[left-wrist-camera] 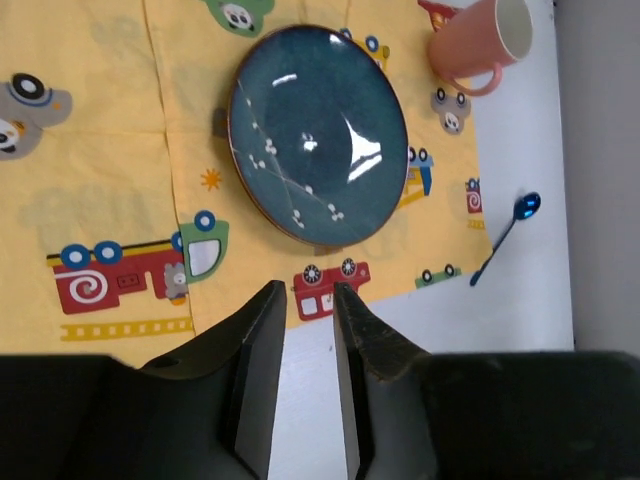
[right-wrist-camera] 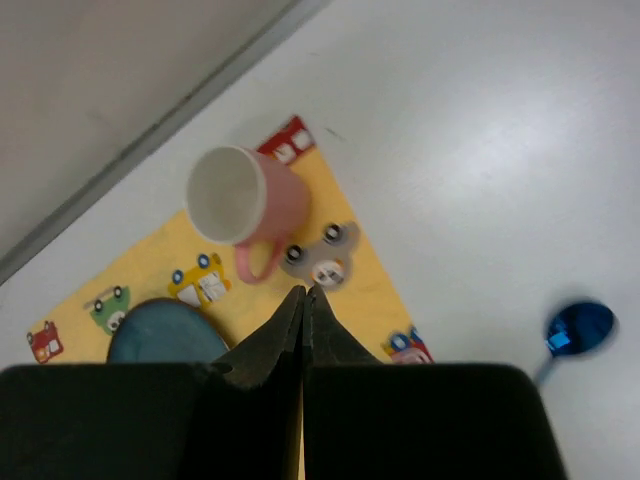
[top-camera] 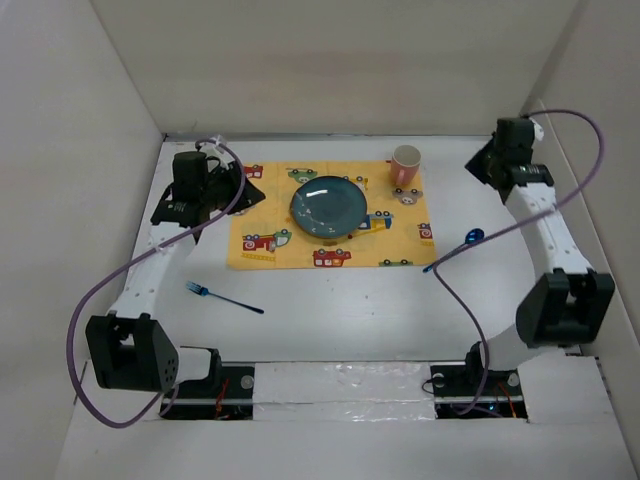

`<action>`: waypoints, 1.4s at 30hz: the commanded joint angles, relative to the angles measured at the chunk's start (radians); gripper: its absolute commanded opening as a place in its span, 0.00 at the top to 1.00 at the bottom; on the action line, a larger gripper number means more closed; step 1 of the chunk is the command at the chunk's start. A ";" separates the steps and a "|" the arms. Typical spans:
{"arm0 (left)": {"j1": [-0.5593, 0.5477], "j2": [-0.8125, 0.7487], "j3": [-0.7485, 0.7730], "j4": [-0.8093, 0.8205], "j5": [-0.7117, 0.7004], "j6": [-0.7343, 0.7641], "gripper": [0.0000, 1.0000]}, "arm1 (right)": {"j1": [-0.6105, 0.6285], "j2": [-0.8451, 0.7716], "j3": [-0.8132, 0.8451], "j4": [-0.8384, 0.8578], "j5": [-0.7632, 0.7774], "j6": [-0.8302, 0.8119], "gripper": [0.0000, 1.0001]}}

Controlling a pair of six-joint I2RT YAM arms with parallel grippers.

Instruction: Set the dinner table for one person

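Yellow mat (top-camera: 262, 195) holds plate (top-camera: 329, 207), mug (top-camera: 405, 165); L tool (left-wrist-camera: 305, 290) spread, R tool (right-wrist-camera: 303, 293) pressed together.

surface (top-camera: 340, 320): carries everything; my two arm bases stand at its near edge.
placemat (top-camera: 265, 205): lies flat on the surface, in the far middle, between my two arms.
plate (top-camera: 329, 206): on the placemat, about at its middle.
mug (top-camera: 405, 164): upright on the placemat's far right corner, behind and right of the plate, apart from it.
fork (top-camera: 222, 297): on the bare surface, before the placemat's near left corner, apart from it.
spoon (left-wrist-camera: 501, 245): on the bare surface, just off the placemat's near right corner.
my left tool (left-wrist-camera: 305, 290): over the placemat's left edge, left of the plate.
my right tool (right-wrist-camera: 303, 292): over the far right of the surface, right of the mug.
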 commanded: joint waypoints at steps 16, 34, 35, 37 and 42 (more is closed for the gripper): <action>-0.020 -0.136 -0.204 0.041 0.166 -0.008 0.73 | -0.053 -0.105 -0.551 -0.010 0.019 0.080 0.59; -0.020 -0.176 -0.201 0.026 0.105 0.012 0.72 | -0.090 0.113 -0.454 -0.008 0.059 0.094 0.78; -0.020 -0.171 -0.200 0.024 0.102 0.014 0.72 | -0.090 0.111 -0.453 -0.022 0.061 0.095 0.86; -0.020 -0.168 -0.198 0.026 0.099 0.017 0.72 | -0.099 0.096 -0.454 -0.025 0.070 0.092 0.93; -0.020 -0.144 -0.195 0.035 0.099 0.015 0.72 | -0.099 0.016 -0.382 -0.066 0.142 0.058 1.00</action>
